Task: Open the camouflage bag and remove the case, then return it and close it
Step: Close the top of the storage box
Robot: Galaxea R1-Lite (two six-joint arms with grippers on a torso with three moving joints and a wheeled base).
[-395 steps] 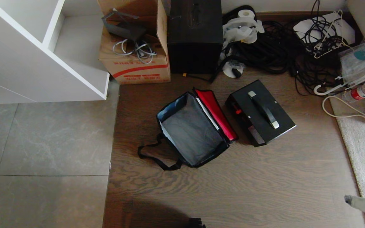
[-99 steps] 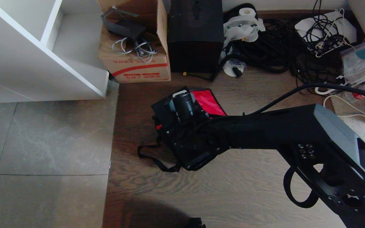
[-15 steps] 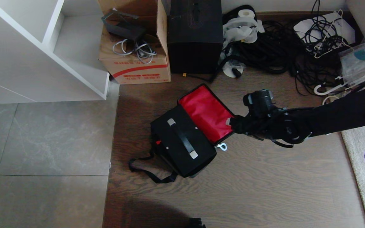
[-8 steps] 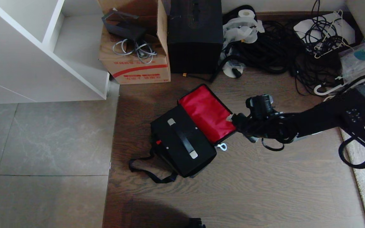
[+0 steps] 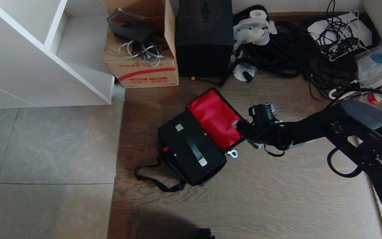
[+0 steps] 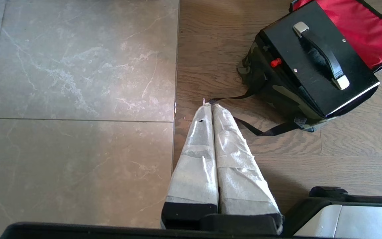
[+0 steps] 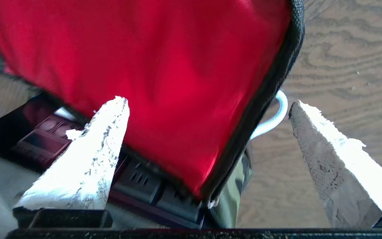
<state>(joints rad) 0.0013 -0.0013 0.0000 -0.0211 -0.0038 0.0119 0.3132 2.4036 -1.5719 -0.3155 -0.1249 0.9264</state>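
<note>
Camouflage bag (image 5: 197,146) sits on the dark wood floor, just in front of the red-striped cardboard box (image 5: 143,63) and the tall black box (image 5: 204,36). Case (image 5: 191,146) is back inside it, handle (image 5: 192,149) up, top face a little above the bag mouth. So the return looks done; closing is the step in hand.

Lid (image 5: 216,118) is thrown open away from the robot, red lining up, lying nearly flat toward the right arm. Right gripper (image 5: 244,127) is at the lid's free edge, jaws spread wide, holding nothing. In the right wrist view the two taped fingers (image 7: 95,149) straddle the lid's black-bound corner; whether a pad touches the fabric is not clear. A white zipper-pull loop (image 7: 272,118) hangs just beside that corner.

Next move, as a judgement: pinch the lid edge, then swing it over the case toward the near side. Fabric is soft, so it may fold or slip; the grip should land on the stiffer bound edge. The case handle could snag the lid.

Bag look: green-black-tan sides, mostly hidden by the case; black webbing strap (image 5: 154,179) trails on the floor at the front-left.

Left gripper (image 6: 211,109) is parked low near the tile edge, fingers pressed together, empty.
</note>
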